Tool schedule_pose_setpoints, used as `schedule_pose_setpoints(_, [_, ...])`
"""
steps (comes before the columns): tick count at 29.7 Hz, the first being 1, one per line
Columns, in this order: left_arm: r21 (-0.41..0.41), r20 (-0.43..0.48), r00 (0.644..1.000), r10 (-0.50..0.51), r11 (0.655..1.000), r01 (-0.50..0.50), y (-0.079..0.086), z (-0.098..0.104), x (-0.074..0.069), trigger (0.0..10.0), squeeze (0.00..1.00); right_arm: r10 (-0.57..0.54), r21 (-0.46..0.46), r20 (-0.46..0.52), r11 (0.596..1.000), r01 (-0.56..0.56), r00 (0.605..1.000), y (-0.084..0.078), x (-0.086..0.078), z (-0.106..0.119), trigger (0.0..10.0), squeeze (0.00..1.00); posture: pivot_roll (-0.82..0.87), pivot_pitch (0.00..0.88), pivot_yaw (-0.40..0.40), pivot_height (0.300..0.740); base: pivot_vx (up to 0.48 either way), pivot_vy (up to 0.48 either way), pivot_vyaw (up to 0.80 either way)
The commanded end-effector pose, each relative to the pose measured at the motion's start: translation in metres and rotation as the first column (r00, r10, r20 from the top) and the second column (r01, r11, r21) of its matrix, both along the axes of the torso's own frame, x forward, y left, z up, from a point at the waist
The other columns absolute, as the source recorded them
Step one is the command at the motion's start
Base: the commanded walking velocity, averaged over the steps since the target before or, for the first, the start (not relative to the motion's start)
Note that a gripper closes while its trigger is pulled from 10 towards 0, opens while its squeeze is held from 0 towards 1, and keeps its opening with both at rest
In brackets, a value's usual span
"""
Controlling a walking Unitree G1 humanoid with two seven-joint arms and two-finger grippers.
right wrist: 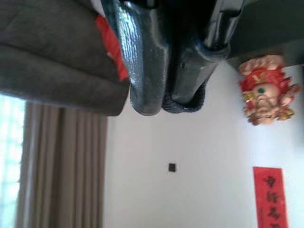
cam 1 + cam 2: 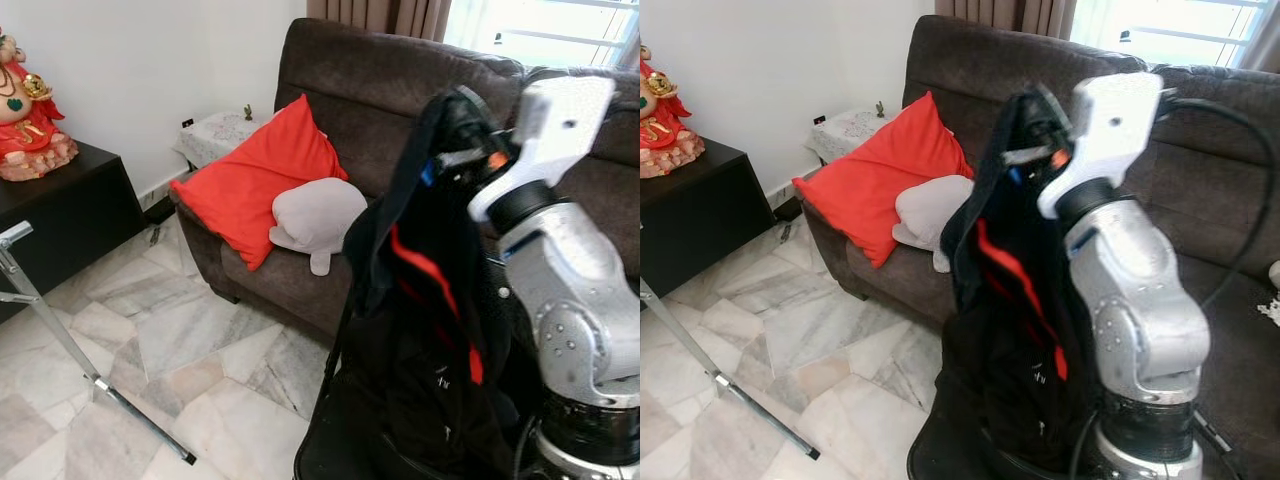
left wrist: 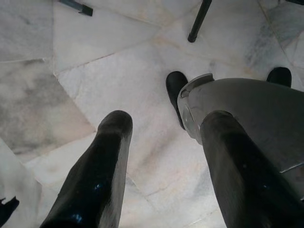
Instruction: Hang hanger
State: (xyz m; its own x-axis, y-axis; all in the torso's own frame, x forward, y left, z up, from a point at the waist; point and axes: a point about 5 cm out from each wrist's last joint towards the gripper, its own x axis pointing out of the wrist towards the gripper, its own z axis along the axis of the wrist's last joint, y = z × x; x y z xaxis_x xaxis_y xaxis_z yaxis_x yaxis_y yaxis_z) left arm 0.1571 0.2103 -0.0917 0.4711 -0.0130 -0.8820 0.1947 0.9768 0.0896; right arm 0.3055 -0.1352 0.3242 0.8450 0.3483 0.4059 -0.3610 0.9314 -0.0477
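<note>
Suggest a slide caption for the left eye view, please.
Right gripper holds a black garment raised before the brown sofa with its red cushion.

Right arm point(image 2: 1130, 300) raised in foreground, silver, wrist near top of frame. Black garment with red trim point(image 2: 1005, 310) hangs from its upper end, draped down in front of the arm. Behind: dark brown sofa point(image 2: 1040, 90) with red cushion point(image 2: 880, 175) behind a pale grey cushion point(image 2: 925, 215). Black cabinet point(image 2: 695, 215) at left carries a red figurine point(image 2: 662, 115). Metal stand leg point(image 2: 730, 385) lies across the marble floor point(image 2: 810, 340).
</note>
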Motion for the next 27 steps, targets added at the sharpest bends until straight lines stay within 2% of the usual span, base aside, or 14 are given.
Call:
schedule_pose_setpoints(1, [0.002, -0.01, 1.0, 0.008, 1.0, -0.008, 0.001, -0.001, -0.003, 10.0, 0.0, -0.012, -0.001, 0.054, 1.0, 0.012, 0.998, -0.004, -0.002, 0.014, 0.0, 0.0, 0.03, 0.0, 0.003, 0.74, 0.0, 0.0, 0.0])
schedule_pose_setpoints(3, [0.002, -0.011, 1.0, 0.009, 1.0, -0.009, 0.001, -0.001, -0.003, 10.0, 0.0, -0.032, -0.019, -0.039, 0.999, 0.031, 0.999, -0.011, 0.002, -0.006, 0.0, 0.0, 0.03, 0.0, 0.003, 0.74, 0.0, 0.0, 0.0])
schedule_pose_setpoints(7, [0.003, -0.014, 1.0, 0.008, 1.0, -0.008, 0.001, -0.001, -0.004, 10.0, 0.0, 0.001, -0.093, -0.163, 0.996, -0.016, 0.987, -0.003, -0.001, -0.036, 0.0, 0.0, 0.04, 0.0, 0.006, 0.74, 0.0, 0.0, 0.0])
schedule_pose_setpoints(8, [0.003, -0.015, 1.0, 0.008, 1.0, -0.008, 0.001, -0.001, -0.004, 10.0, 0.0, 0.024, -0.112, -0.22, 0.992, -0.05, 0.975, 0.0, -0.005, -0.048, 0.0, 0.0, 0.04, 0.0, 0.007, 0.74, 0.0, 0.0, 0.0])
schedule_pose_setpoints(9, [0.003, -0.015, 1.0, 0.008, 1.0, -0.008, 0.001, -0.001, -0.004, 10.0, 0.0, 0.024, -0.112, -0.22, 0.992, -0.05, 0.975, 0.0, -0.005, -0.048, 0.0, 0.0, 0.04, 0.0, 0.007, 0.74, 0.0, 0.0, 0.0])
schedule_pose_setpoints(12, [0.006, -0.016, 1.0, 0.005, 1.0, -0.005, 0.002, -0.001, -0.004, 10.0, 0.0, 0.072, -0.163, -0.388, 0.976, -0.145, 0.919, 0.009, -0.02, -0.082, 0.0, 0.0, 0.03, 0.0, 0.008, 0.74, 0.0, 0.0, 0.0])
schedule_pose_setpoints(13, [0.006, -0.016, 1.0, 0.005, 1.0, -0.005, 0.002, -0.001, -0.004, 10.0, 0.0, 0.072, -0.163, -0.388, 0.976, -0.145, 0.919, 0.009, -0.02, -0.082, 0.0, 0.0, 0.03, 0.0, 0.008, 0.74, 0.0, 0.0, 0.0])
schedule_pose_setpoints(15, [0.008, -0.016, 1.0, 0.003, 1.0, -0.003, 0.002, -0.001, -0.004, 10.0, 0.0, 0.109, -0.156, -0.461, 0.967, -0.201, 0.881, 0.014, -0.03, -0.097, 0.0, 0.0, 0.03, 0.0, 0.008, 0.74, 0.0, 0.0, 0.0])
schedule_pose_setpoints(18, [0.008, -0.016, 1.0, 0.002, 1.0, -0.002, 0.002, -0.001, -0.004, 10.0, 0.0, 0.114, -0.181, -0.519, 0.954, -0.239, 0.847, 0.017, -0.037, -0.112, 0.0, 0.0, 0.03, 0.0, 0.006, 0.74, 0.0, 0.0, 0.0])
schedule_pose_setpoints(22, [0.006, -0.017, 1.0, -0.002, 1.0, 0.002, 0.002, -0.001, -0.004, 10.0, 0.0, 0.065, -0.2, -0.546, 0.958, -0.205, 0.835, 0.011, -0.034, -0.124, 0.0, 0.0, 0.03, 0.0, 0.007, 0.74, 0.0, 0.0, 0.0])
schedule_pose_setpoints(23, [0.006, -0.018, 1.0, -0.003, 1.0, 0.004, 0.002, -0.001, -0.004, 10.0, 0.0, 0.014, -0.242, -0.556, 0.954, -0.177, 0.831, 0.005, -0.03, -0.133, 0.0, 0.0, 0.03, 0.0, 0.006, 0.74, 0.0, 0.0, 0.0])
schedule_pose_setpoints(26, [0.005, -0.019, 1.0, -0.005, 1.0, 0.005, 0.002, -0.001, -0.004, 10.0, 0.0, -0.05, -0.308, -0.58, 0.938, -0.162, 0.813, -0.003, -0.027, -0.148, 0.0, 0.0, 0.04, 0.0, 0.004, 0.74, 0.0, 0.0, 0.0])
schedule_pose_setpoints(27, [0.004, -0.019, 1.0, -0.003, 1.0, 0.003, 0.002, -0.001, -0.004, 10.0, 0.0, -0.081, -0.386, -0.578, 0.904, -0.185, 0.812, -0.005, -0.026, -0.158, 0.0, 0.0, 0.04, 0.0, 0.003, 0.74, 0.0, 0.0, 0.0])
